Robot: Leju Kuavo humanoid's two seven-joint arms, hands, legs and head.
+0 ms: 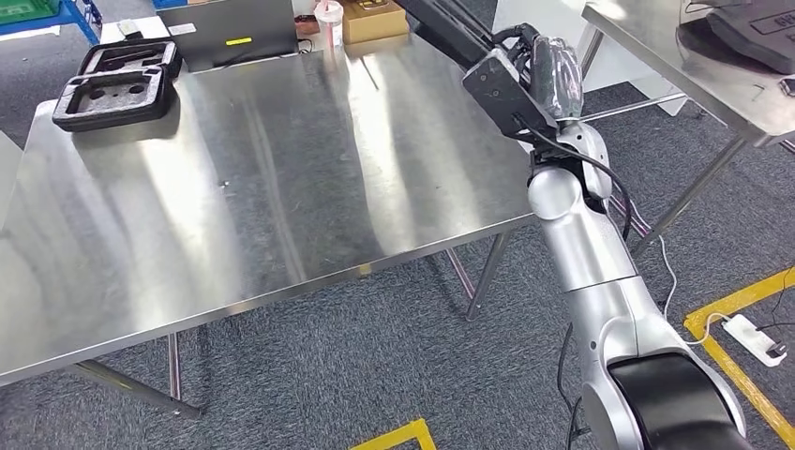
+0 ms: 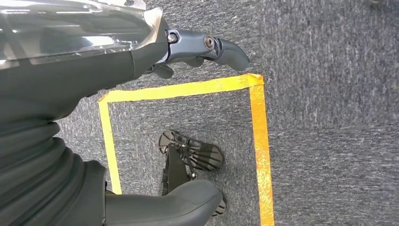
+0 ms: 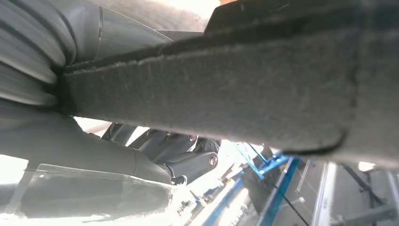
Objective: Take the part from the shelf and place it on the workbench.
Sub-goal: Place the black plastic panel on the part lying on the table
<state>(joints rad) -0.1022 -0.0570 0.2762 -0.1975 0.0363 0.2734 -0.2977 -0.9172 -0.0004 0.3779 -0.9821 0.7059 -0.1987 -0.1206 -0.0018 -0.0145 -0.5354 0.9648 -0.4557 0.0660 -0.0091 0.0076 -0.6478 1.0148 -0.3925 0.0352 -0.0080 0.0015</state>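
Note:
The part point(image 1: 448, 30) is a long black foam piece, and my right hand point(image 1: 555, 73) grips it high over the far right corner of the steel workbench point(image 1: 281, 197). Seen close in the right wrist view, the part point(image 3: 211, 89) is a wide dark foam slab with the fingers point(image 3: 188, 160) curled under it. My left hand point(image 2: 155, 52) hangs beside my body above the carpet, fingers stretched out and nothing in them.
Two black foam trays point(image 1: 114, 92) lie at the workbench's far left corner, with a grey case point(image 1: 239, 33), a cup point(image 1: 328, 21) and a cardboard box point(image 1: 375, 19) along the far edge. A second steel table point(image 1: 694, 66) stands on the right. Yellow tape point(image 2: 256, 141) marks the floor.

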